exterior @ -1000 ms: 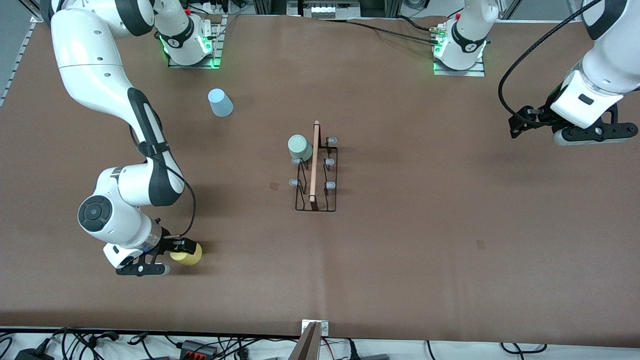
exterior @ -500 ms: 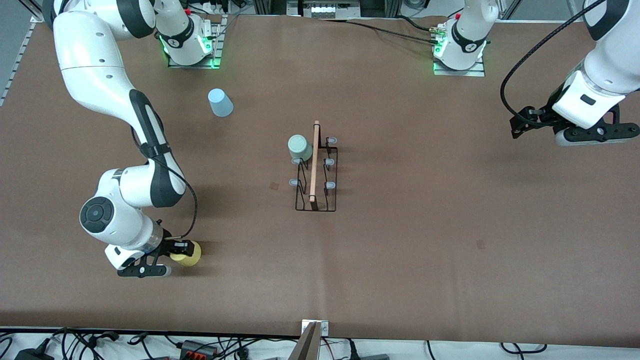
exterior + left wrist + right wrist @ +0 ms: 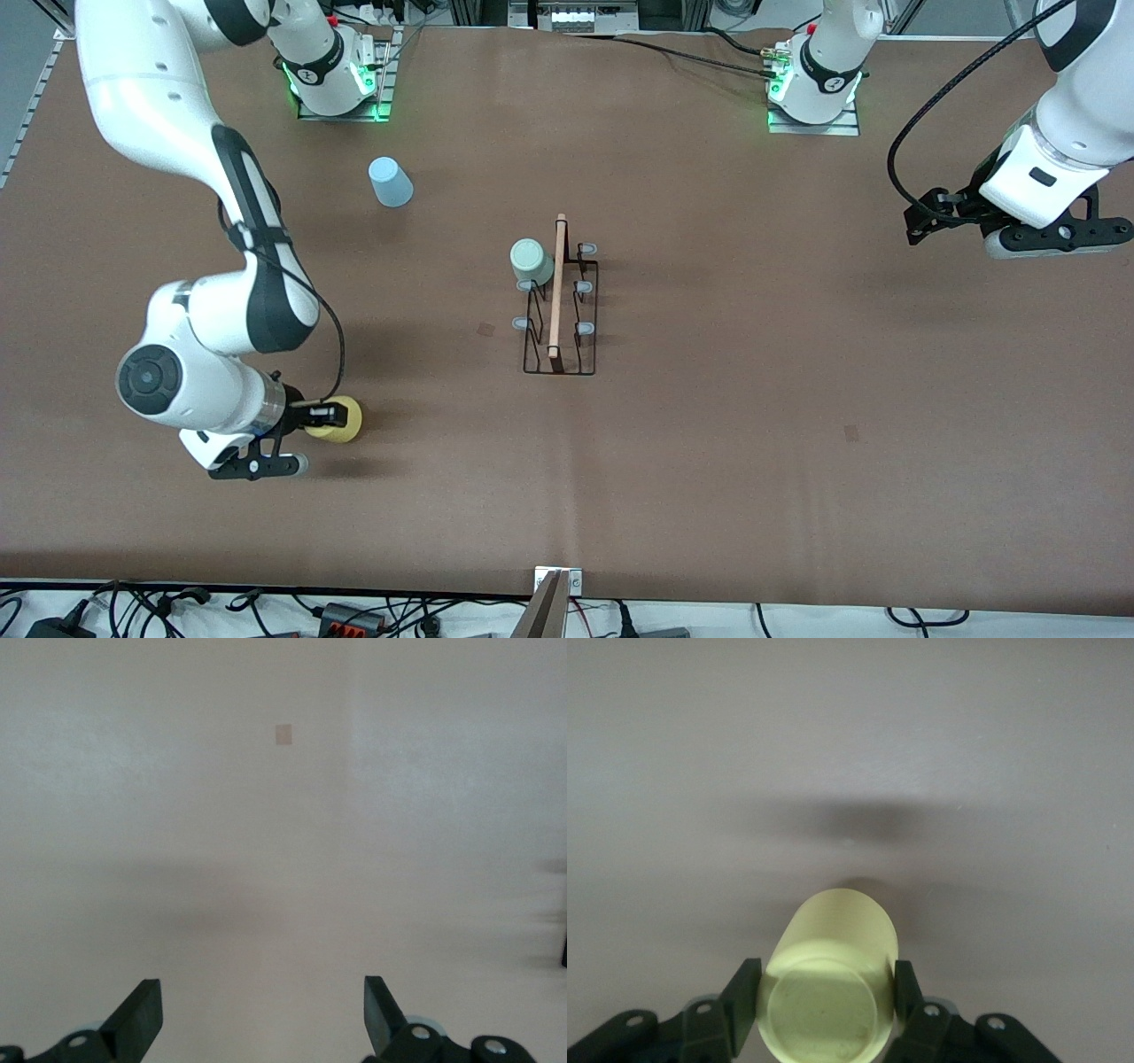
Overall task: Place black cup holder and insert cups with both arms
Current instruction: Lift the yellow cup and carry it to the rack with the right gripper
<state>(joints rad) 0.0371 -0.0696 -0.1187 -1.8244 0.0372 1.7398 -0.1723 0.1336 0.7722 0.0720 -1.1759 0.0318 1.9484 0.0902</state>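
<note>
The black cup holder (image 3: 560,306) stands mid-table, its wooden rod on top. A pale grey-green cup (image 3: 532,261) sits upside down on a peg at its end nearest the arm bases. The light blue cup (image 3: 390,182) stands upside down on the table toward the right arm's end. My right gripper (image 3: 326,416) is shut on the yellow cup (image 3: 341,420), upside down, lifted slightly off the table; in the right wrist view (image 3: 826,992) the fingers (image 3: 742,992) press both its sides. My left gripper (image 3: 263,1014) is open and empty, held high at the left arm's end.
A small pale square mark (image 3: 486,330) lies on the brown mat beside the holder, and another (image 3: 851,432) lies toward the left arm's end. Cables and a metal bracket (image 3: 556,594) sit along the table's front edge.
My right arm has risen a little with the yellow cup in its gripper, and the cup now shows slightly higher. The left arm has hardly moved.
</note>
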